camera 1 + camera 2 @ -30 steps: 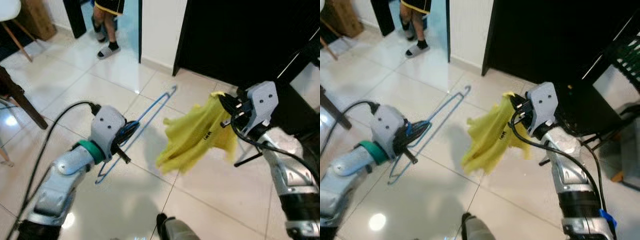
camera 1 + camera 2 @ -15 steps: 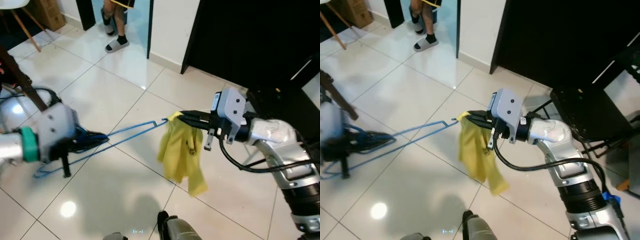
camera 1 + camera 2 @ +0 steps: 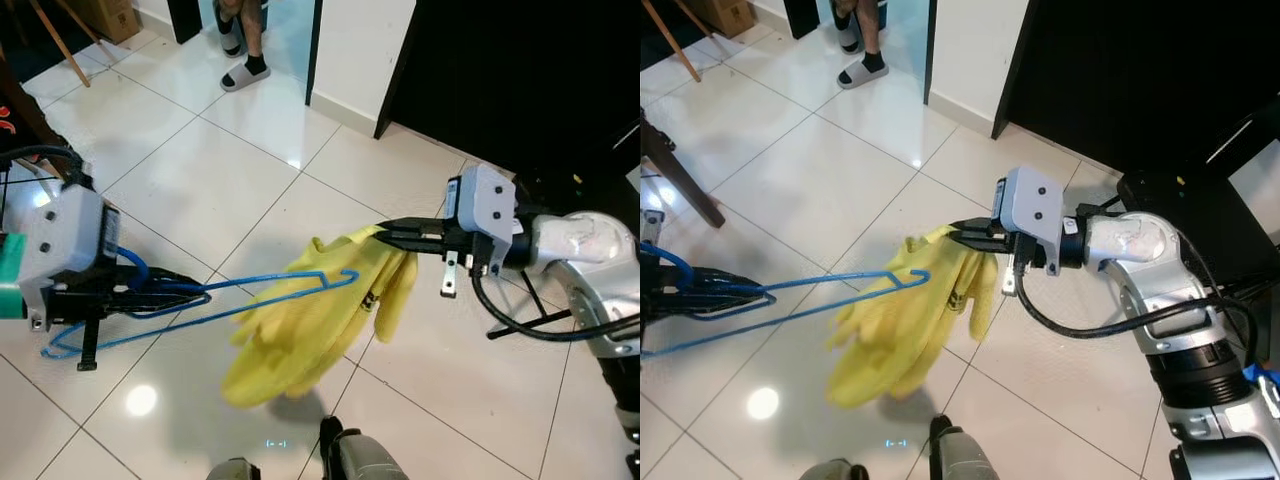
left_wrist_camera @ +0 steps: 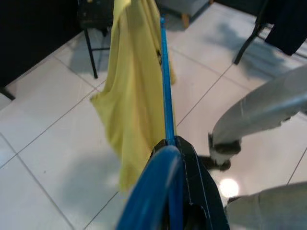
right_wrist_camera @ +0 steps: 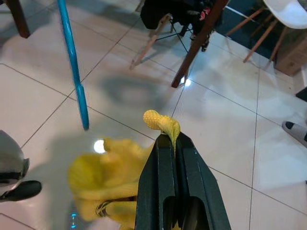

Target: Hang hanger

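Blue hanger in my left gripper, yellow shirt pinched in my right.

My left gripper (image 3: 150,295) is clamped on the hook end of the blue hanger (image 3: 250,292), which reaches out level above the white tiled floor (image 3: 200,170) into the yellow shirt (image 3: 300,325). My right gripper (image 3: 385,232) has its 2 fingers closed on a fold at the shirt's top edge; the rest hangs slack and blurred. A person's feet in sandals (image 3: 243,72) stand by a doorway well beyond.
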Motion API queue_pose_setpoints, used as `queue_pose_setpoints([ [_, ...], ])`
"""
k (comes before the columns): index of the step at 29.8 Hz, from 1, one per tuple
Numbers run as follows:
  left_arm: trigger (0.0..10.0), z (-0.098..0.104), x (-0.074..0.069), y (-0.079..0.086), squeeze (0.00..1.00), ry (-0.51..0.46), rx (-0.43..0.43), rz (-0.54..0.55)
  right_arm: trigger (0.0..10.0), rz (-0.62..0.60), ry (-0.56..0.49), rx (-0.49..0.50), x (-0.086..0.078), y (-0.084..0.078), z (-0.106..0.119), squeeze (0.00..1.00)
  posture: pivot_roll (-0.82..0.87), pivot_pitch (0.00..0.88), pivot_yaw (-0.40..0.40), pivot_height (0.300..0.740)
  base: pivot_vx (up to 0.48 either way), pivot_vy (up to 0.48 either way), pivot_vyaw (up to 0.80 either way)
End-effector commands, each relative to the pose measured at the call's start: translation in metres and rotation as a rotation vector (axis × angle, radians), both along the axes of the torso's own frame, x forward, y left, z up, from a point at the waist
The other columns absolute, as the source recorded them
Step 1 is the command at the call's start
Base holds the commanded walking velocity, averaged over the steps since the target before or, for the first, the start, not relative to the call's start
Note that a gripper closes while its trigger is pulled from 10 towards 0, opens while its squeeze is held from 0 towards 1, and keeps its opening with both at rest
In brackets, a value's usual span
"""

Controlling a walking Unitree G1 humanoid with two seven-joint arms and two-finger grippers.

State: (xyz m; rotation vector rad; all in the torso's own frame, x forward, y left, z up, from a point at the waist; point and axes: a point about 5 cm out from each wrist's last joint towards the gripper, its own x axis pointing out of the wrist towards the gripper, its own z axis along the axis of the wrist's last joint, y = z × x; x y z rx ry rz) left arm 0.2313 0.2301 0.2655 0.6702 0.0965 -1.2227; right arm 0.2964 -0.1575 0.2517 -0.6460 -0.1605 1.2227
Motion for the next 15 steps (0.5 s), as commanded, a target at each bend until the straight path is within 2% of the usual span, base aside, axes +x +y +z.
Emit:
queue_pose_setpoints([
  [1, 10.0, 0.001, 0.000, 0.003, 0.00, -0.012, 0.057, -0.008, 10.0, 0.015, -0.002, -0.007, -0.003, -0.003, 0.003, 0.00, 0.05, 0.133, 0.011, 0.740, 0.000, 0.000, 0.00],
  [2, 10.0, 0.001, 0.000, 0.003, 0.00, -0.012, 0.057, -0.008, 10.0, 0.015, -0.002, -0.007, -0.003, -0.003, 0.003, 0.00, 0.05, 0.133, 0.011, 0.740, 0.000, 0.000, 0.00],
  [6, 10.0, 0.004, 0.006, 0.017, 0.00, -0.097, 0.170, 0.049, 10.0, 0.026, 0.037, -0.006, -0.004, 0.000, -0.007, 0.00, 0.06, 0.128, 0.009, 0.740, 0.000, 0.000, 0.00],
  [13, 10.0, -0.003, 0.017, 0.014, 0.00, -0.169, 0.166, 0.083, 10.0, 0.048, 0.056, 0.017, -0.006, 0.006, -0.008, 0.00, 0.06, 0.120, 0.005, 0.740, 0.000, 0.000, 0.00],
  [15, 10.0, -0.005, 0.023, 0.006, 0.00, -0.193, 0.131, 0.074, 10.0, 0.066, 0.071, 0.038, -0.007, 0.009, -0.006, 0.00, 0.05, 0.115, 0.002, 0.740, 0.000, 0.000, 0.00],
])
